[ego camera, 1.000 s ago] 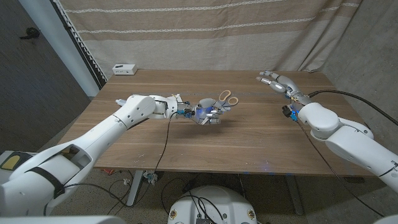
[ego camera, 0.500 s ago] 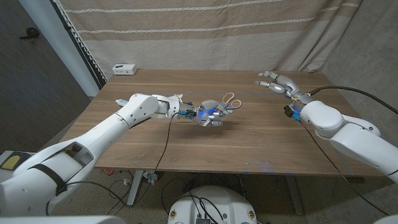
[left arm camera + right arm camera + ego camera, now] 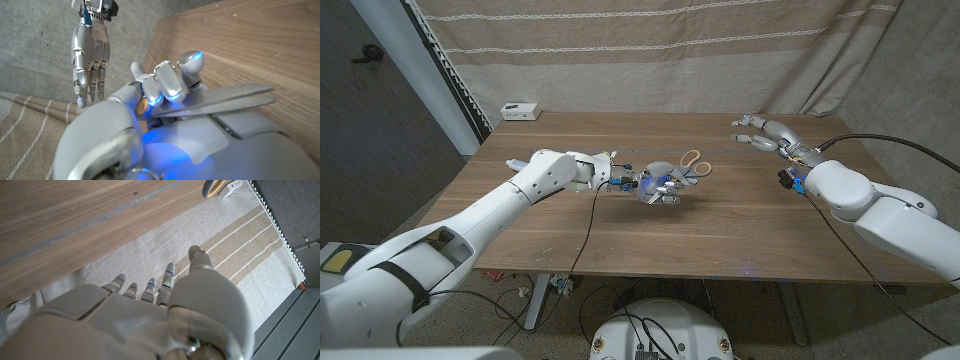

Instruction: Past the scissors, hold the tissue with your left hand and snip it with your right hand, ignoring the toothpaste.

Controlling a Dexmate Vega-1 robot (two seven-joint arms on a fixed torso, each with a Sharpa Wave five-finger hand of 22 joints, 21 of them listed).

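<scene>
1. I'm working at a wooden bench (image 3: 720, 225) with a striped beige curtain (image 3: 650, 50) hung behind it and a small white box (image 3: 520, 110) sitting at the far left corner.
2. Nearest the middle, my left robot hand (image 3: 658, 184) has its fingers curled around the scissors (image 3: 689, 162). In the left wrist view the closed blades (image 3: 220, 102) run under the fingertips (image 3: 170, 82), so I read this as holding the scissors rather than hovering over them.
3. The scissors' long axis runs from the blades inside that grip out to the tan handle loops, which point away from the left robot hand, toward the far right of the bench.
4. My right robot hand (image 3: 766, 132) hangs well apart, above the far right of the bench, fingers spread and straight, holding nothing.
5. So the handles lie between the two robot hands, facing the right one. My judgement: the right robot hand has to come leftward and nearer to take them.
6. I cannot find the tissue or the toothpaste anywhere on the bench, so I cannot say where either lies.
</scene>
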